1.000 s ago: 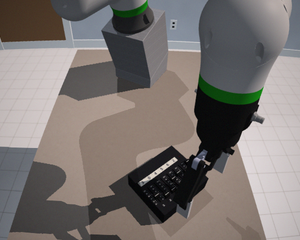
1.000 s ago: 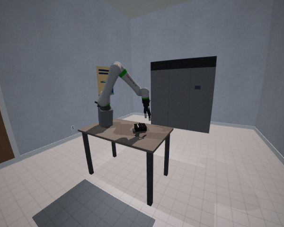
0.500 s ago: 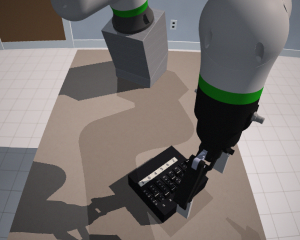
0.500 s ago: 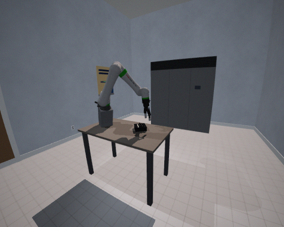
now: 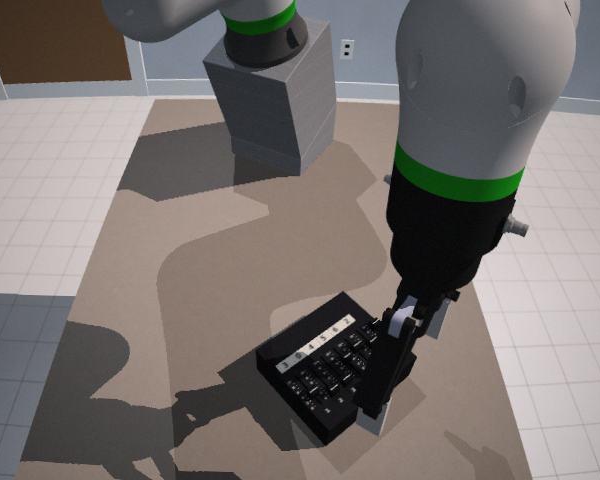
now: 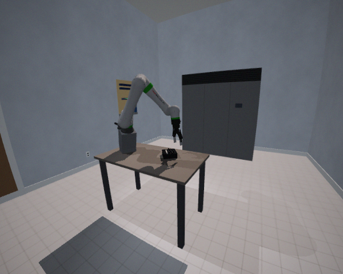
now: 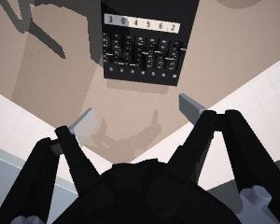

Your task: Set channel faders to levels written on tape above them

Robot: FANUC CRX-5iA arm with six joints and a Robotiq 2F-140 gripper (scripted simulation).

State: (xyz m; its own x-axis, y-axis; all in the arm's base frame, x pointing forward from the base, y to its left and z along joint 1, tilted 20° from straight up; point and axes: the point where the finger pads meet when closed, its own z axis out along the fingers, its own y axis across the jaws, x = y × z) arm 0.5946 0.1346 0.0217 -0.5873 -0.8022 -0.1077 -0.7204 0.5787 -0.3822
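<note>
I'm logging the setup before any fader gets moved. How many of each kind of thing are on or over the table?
Lighting desk: 1
Tape strip: 1
Written levels on the tape: 6
Channel faders: 6
Master fader: 1
Gripper, open and holding nothing: 1
Total: 16

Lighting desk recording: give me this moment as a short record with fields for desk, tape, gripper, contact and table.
desk: black lighting desk, flat on the table, set askew
tape: white tape strip reads 3 0 4 5 6 2
gripper: gripper open, holding nothing
contact: none; exterior view shows the gripper hanging above the desk
table: brown table top, desk near its far side, arm base at one end
</note>
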